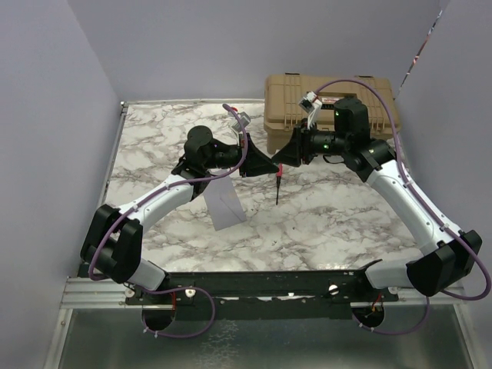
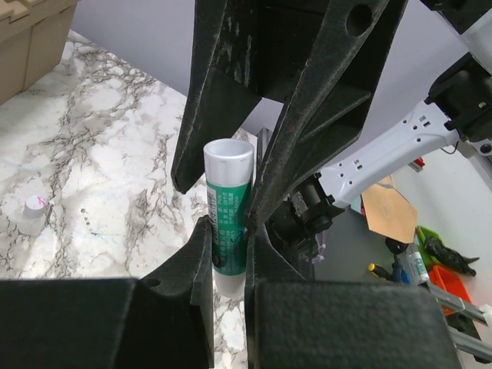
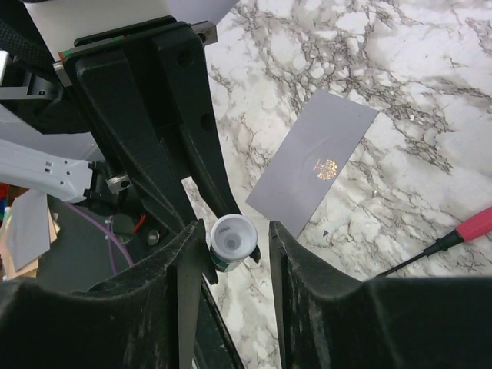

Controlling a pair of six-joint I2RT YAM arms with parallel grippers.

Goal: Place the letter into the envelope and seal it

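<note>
The grey envelope [image 1: 227, 204] lies flat on the marble table, and the right wrist view shows a gold emblem on the envelope [image 3: 315, 161]. The letter is not in view. My left gripper [image 1: 261, 163] [image 2: 229, 231] is shut on a green and white glue stick [image 2: 229, 200], held above the table. My right gripper [image 1: 288, 155] [image 3: 237, 231] faces it tip to tip. Its jaws stand open around the white end of the glue stick [image 3: 233, 240]. One finger lies close against the tube, with a gap to the other.
A tan hard case [image 1: 330, 100] stands at the back right, behind the right arm. A red-handled tool [image 1: 278, 184] [image 3: 461, 231] lies on the marble right of the envelope. A small white cap [image 2: 32, 215] stands on the table. Walls close in both sides.
</note>
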